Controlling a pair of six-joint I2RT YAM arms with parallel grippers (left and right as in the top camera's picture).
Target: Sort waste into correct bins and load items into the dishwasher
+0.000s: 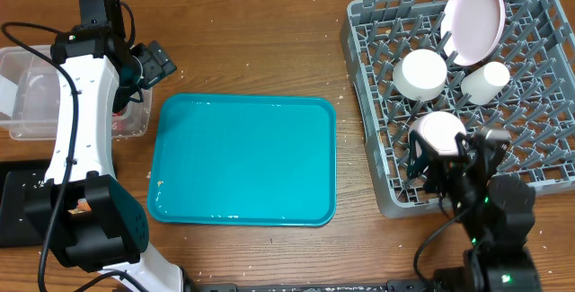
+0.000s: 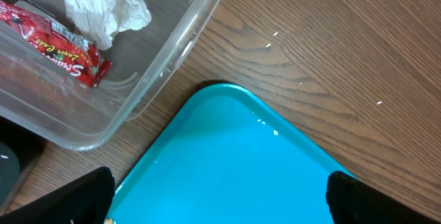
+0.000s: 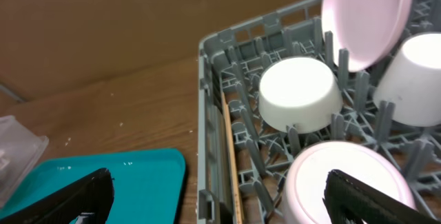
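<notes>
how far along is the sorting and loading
Looks nearly finished. Done: the red wrapper and paper wad lie in the clear tub; the plate, two bowls and cup sit in the dish rack, a chopstick along its wall. In hand: nothing; the left gripper and right gripper are open, empty. Left: the teal tray is bare; the black tray is mostly hidden, so its contents cannot be checked.

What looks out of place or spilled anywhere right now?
Only small spills: a few white grains lie loose on the wooden table beside the teal tray, outside any bin. The wrapper and paper wad are in the clear tub; nothing in the rack looks askew.
</notes>
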